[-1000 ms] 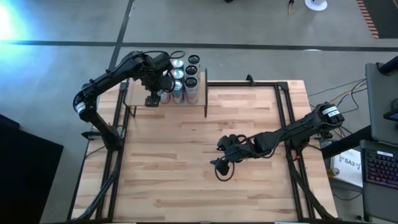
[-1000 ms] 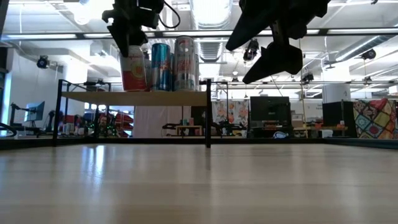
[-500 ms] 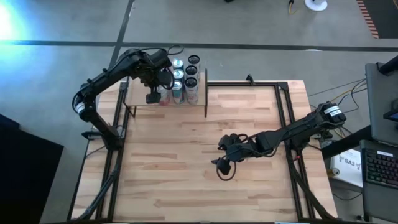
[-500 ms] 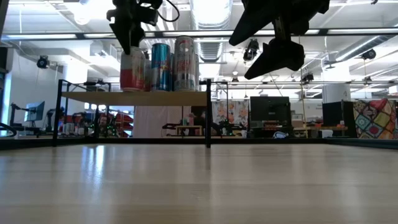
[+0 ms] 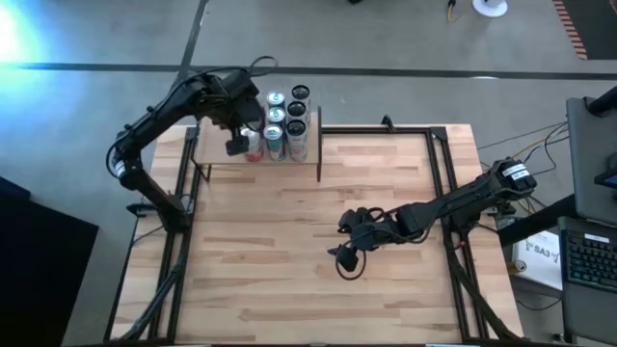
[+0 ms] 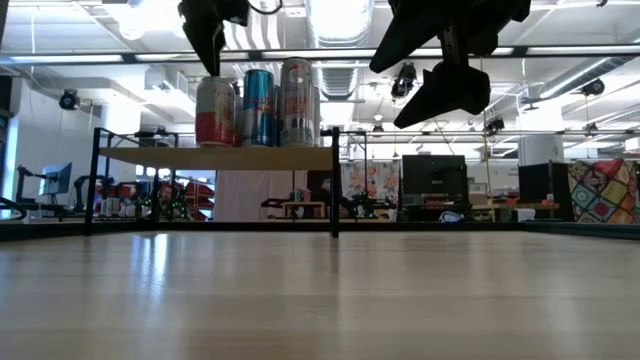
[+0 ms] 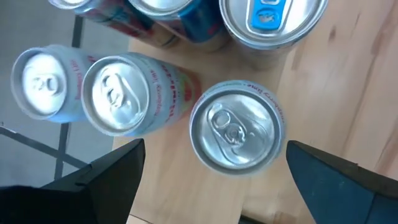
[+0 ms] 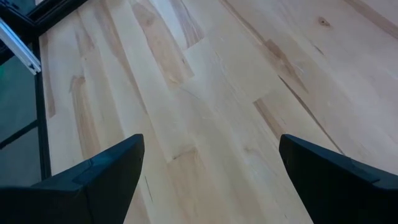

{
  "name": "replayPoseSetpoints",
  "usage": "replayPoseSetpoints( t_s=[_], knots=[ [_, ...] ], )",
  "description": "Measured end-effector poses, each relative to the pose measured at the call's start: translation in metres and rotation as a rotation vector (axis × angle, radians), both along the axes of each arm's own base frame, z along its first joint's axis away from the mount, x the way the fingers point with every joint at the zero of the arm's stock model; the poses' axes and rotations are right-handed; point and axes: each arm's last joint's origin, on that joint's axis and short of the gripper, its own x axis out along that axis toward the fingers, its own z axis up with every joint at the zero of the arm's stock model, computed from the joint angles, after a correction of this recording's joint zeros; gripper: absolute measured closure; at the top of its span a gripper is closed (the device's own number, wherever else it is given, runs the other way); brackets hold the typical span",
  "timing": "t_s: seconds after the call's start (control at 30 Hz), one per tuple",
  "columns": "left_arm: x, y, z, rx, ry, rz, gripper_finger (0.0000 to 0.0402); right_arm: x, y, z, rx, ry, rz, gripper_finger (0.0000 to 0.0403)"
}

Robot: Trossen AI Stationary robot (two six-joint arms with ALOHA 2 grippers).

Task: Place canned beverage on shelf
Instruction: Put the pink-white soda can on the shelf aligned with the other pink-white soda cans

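Wood is filling the near half of the low view, the bare table (image 6: 320, 300) running back to the shelf (image 6: 215, 157) at upper left. Nearer than the shelf, the right gripper (image 5: 344, 260) is waiting low over the table's middle in the high view, fingers spread, nothing between them.

On the shelf, the red can (image 6: 214, 111) is standing upright at the left end of the cluster, just beside the blue can (image 6: 258, 107) and the silver can (image 6: 296, 102). In the high view that cluster is sitting in the upper left, toward the shelf's right end. The left gripper (image 6: 208, 40) is hanging right above the red can, fingers (image 7: 106, 177) spread wide to either side of its lid (image 7: 236, 134) and not pinching it; the can looks set down.

To finish well, I'd say the arm should be lifting straight up until the fingertips are clear of the lid, with no sideways drift, since a nudge could be tipping this can into its neighbours.

Room is tight on the blue can's side and near the shelf's dark end panels (image 5: 319, 145). The bare board (image 5: 214, 146) on the shelf's left is offering open space, and so is the air above.
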Motion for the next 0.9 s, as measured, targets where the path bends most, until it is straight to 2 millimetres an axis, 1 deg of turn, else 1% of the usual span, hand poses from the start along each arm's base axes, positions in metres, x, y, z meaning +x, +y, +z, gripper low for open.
replayPoseSetpoints(
  t_s=[0.1, 0.2, 0.33, 0.4, 0.5, 0.57, 0.63, 0.73, 0.8, 0.9],
  knots=[
    [-0.006, -0.004, 0.004, 0.000, -0.026, 0.032, 0.0045, 0.000, 0.000, 0.000, -0.003, -0.004, -0.013, 0.0039],
    [-0.013, -0.010, 0.007, -0.041, -0.079, 0.062, 0.0045, 0.001, 0.000, 0.002, -0.041, -0.042, -0.082, 0.0039],
    [-0.029, -0.022, 0.017, -0.083, -0.206, 0.133, 0.0049, -0.002, 0.004, 0.019, -0.131, -0.188, -0.189, 0.0040],
    [-0.037, -0.031, 0.023, -0.064, -0.302, 0.167, 0.0057, -0.007, 0.003, 0.029, -0.167, -0.239, -0.233, 0.0040],
    [-0.053, -0.049, 0.033, -0.046, -0.493, 0.194, 0.0079, -0.015, 0.000, 0.043, -0.201, -0.285, -0.260, 0.0040],
    [-0.061, -0.058, 0.032, -0.048, -0.608, 0.232, 0.0093, -0.020, -0.004, 0.054, -0.207, -0.312, -0.258, 0.0040],
    [-0.067, -0.064, 0.024, -0.058, -0.684, 0.314, 0.0105, -0.025, -0.009, 0.062, -0.214, -0.334, -0.258, 0.0040],
    [-0.070, -0.067, 0.002, -0.060, -0.710, 0.435, 0.0121, -0.028, -0.016, 0.070, -0.222, -0.354, -0.272, 0.0040],
    [-0.069, -0.068, -0.016, -0.062, -0.706, 0.464, 0.0130, -0.030, -0.020, 0.073, -0.223, -0.363, -0.282, 0.0040],
    [-0.062, -0.065, -0.038, -0.069, -0.726, 0.488, 0.0135, -0.031, -0.022, 0.075, -0.220, -0.369, -0.288, 0.0040]
  ],
)
